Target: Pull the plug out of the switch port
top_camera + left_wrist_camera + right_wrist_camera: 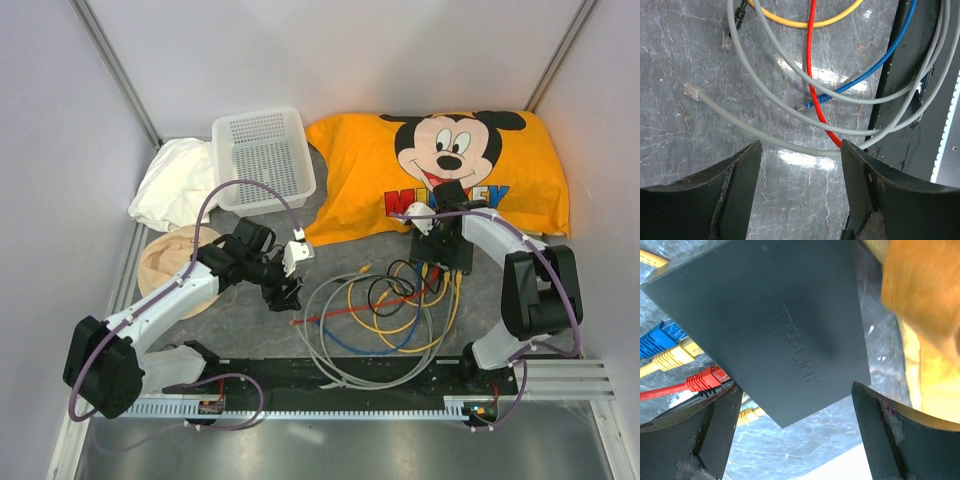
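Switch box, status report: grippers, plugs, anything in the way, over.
Left gripper open, empty, above loose grey plug on table. Right gripper open over switch box. Red plug, yellow plug, blue plug at its edge. Coiled cables crowd near side.

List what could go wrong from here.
The right end effector hangs open over the black box; unclamped, the box may slide when a plug is pulled.
The red plug, yellow plug and blue plug sit close together, inviting a wrong grab.
The left end effector hangs open over crossed cables and might snag one.
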